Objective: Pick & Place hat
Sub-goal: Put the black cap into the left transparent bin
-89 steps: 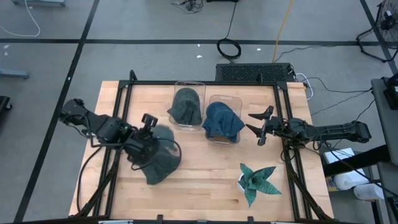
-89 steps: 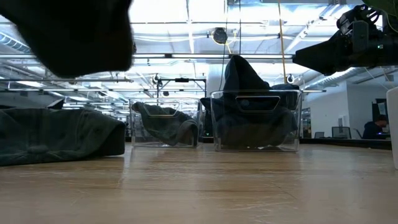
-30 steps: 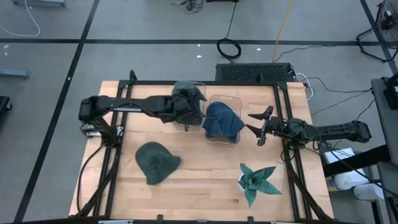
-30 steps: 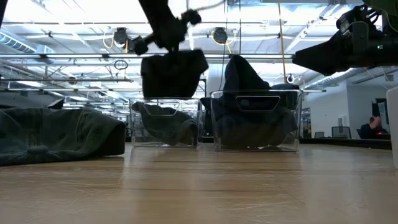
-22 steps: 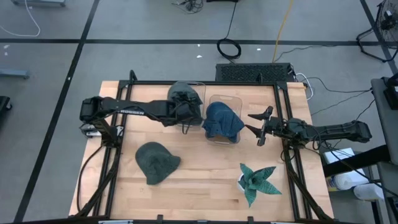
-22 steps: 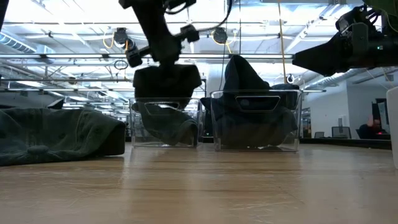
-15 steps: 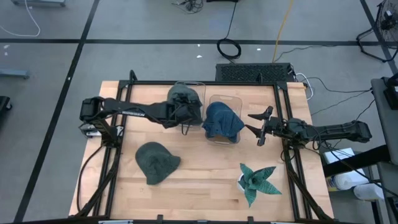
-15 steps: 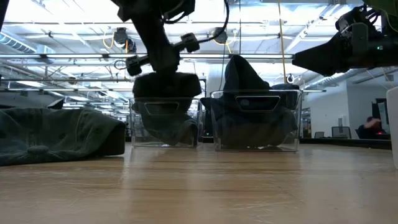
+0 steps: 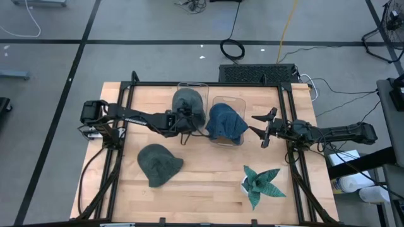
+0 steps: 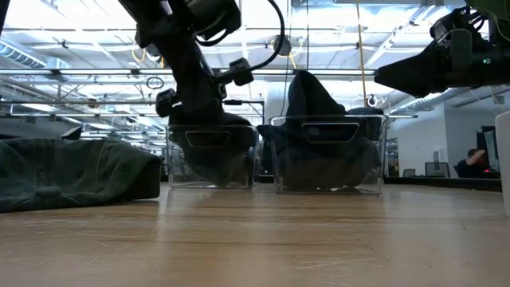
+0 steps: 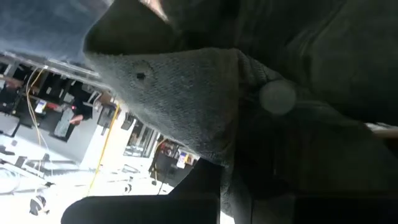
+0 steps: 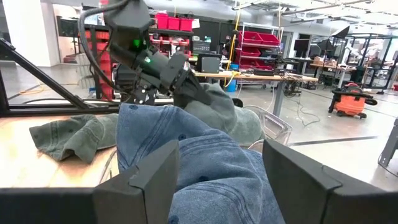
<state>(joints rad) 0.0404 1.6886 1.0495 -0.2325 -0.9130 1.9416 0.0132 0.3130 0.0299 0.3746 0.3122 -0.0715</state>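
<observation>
A dark green hat [image 9: 159, 165] lies on pale wood table [image 9: 208, 183], near a grey-green hat [image 9: 189, 101], blue denim hat [image 9: 226, 122] and green striped plant [image 9: 261, 183].

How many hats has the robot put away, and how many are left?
Done: a blue hat sits in the right clear bin and a green hat in the left one.

In hand: the left claw is shut on a grey-green hat, lowered into the left clear bin and not let go.

Left: one dark green hat lies on the table. The right claw waits open beside the bins.
</observation>
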